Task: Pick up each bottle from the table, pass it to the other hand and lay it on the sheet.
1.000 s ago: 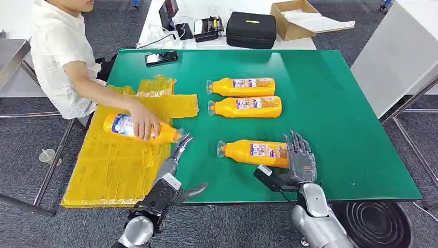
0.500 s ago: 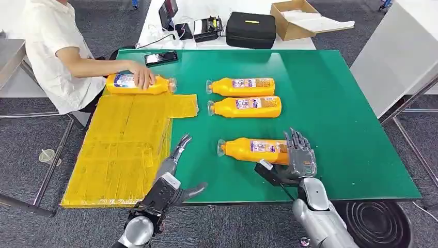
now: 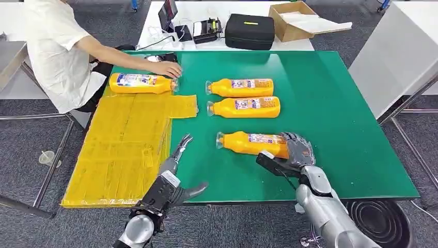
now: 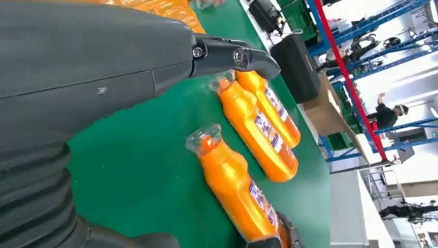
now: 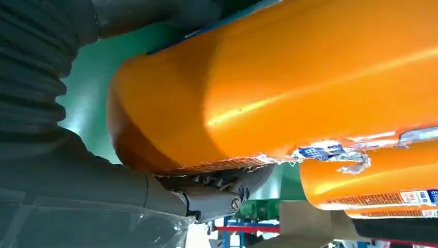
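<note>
Bottles, orange plastic w/ clear caps & printed labels, lie on their sides on the green table top (image 3: 335,103). Largest item on it: crinkled yellow plastic sheet (image 3: 124,144) draped over the table's left edge, no bottle fully on it. Person in white shirt (image 3: 57,46) sits at far left, hand (image 3: 166,68) by the cap of far-left bottle (image 3: 140,82), which lies at the sheet's far edge. Two bottles lie side by side mid-table: far one (image 3: 240,87), nearer one (image 3: 244,107). Nearest bottle (image 3: 251,143) has right hand (image 3: 293,152) wrapped round its base end, fingers curled on it. Left hand (image 3: 173,173) hovers at sheet's edge, fingers spread, holding nothing.
</note>
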Robot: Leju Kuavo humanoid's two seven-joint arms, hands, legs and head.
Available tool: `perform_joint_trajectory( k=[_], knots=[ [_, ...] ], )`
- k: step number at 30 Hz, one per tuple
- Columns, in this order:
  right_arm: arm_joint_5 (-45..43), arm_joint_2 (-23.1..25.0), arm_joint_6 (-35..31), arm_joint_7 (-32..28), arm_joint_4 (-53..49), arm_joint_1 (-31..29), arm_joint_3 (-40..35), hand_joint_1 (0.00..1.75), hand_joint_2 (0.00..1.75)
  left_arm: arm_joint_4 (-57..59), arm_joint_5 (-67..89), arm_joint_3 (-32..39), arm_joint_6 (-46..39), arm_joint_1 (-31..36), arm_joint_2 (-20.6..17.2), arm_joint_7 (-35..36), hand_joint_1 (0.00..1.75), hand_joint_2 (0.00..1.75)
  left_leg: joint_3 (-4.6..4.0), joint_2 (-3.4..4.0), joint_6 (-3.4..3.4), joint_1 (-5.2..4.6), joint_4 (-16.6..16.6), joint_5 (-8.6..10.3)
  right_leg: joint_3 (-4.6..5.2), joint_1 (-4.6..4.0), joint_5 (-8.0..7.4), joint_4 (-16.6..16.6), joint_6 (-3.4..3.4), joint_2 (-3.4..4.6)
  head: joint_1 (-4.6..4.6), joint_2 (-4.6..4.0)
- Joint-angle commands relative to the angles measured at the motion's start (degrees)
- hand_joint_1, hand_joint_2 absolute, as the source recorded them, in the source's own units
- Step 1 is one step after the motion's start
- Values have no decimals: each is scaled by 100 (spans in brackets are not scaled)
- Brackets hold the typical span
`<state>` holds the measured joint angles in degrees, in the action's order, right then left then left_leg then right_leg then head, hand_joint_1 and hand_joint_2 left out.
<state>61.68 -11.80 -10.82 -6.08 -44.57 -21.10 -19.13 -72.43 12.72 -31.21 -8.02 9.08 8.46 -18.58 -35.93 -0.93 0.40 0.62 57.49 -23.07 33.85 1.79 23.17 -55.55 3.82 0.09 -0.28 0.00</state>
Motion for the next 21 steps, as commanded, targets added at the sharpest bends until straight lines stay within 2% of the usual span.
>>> perform_joint_trajectory(
  k=[1,5,7,8,10,11,14,15,18,21],
  knots=[
    [-377,-87,452,-299,622,6,-324,175,175,413,-81,-47,44,229,0,-55,0,175,18,-5,0,6,-5,-2,-26,-10,3,10,-20,-13,-2,0],
    [-675,-140,665,-612,573,-16,-317,175,175,450,-155,-45,74,263,2,-100,0,175,31,-1,0,6,-5,-4,-37,-12,3,11,-23,-12,0,0],
    [-1703,-101,1167,-1472,283,168,18,175,175,457,-374,-5,118,269,37,-285,0,175,30,-3,-1,8,-4,-2,-36,-13,1,10,-22,-14,-2,0],
    [-1983,-93,1207,-1661,88,282,98,175,175,446,-649,120,134,228,128,-341,0,175,32,-5,-1,8,-5,-2,-39,-15,3,11,-28,-18,-2,0],
    [-2192,-102,1062,-1711,-304,456,56,175,175,395,-947,145,105,204,204,-414,0,175,33,-10,0,11,-3,-5,-46,-19,6,13,-34,-26,0,0],
    [-2661,13,1065,-1996,-556,575,231,175,175,345,-1433,276,145,141,313,-418,0,175,37,-6,0,12,-2,-8,-48,-21,8,12,-40,-25,0,0],
    [-3045,180,996,-2278,-892,679,321,175,175,323,-2109,399,206,95,450,-415,0,175,27,7,-4,8,-2,-5,-28,-14,-3,6,-22,11,-2,0],
    [-3034,201,1002,-2268,-905,668,297,175,175,331,-2116,385,206,99,455,-415,0,175,35,10,-5,12,-1,-12,-38,-22,4,6,-40,7,-2,0],
    [-3046,212,998,-2259,-953,677,278,175,175,362,-2150,355,192,121,453,-423,0,175,24,12,-3,6,1,-11,-31,-16,4,1,-31,16,-2,0],
    [-3447,348,934,-2632,-1151,786,444,175,175,399,-2736,482,55,43,576,-508,0,175,8,11,-1,2,-2,-9,-12,-11,2,1,-23,17,-4,0]
  ],
)
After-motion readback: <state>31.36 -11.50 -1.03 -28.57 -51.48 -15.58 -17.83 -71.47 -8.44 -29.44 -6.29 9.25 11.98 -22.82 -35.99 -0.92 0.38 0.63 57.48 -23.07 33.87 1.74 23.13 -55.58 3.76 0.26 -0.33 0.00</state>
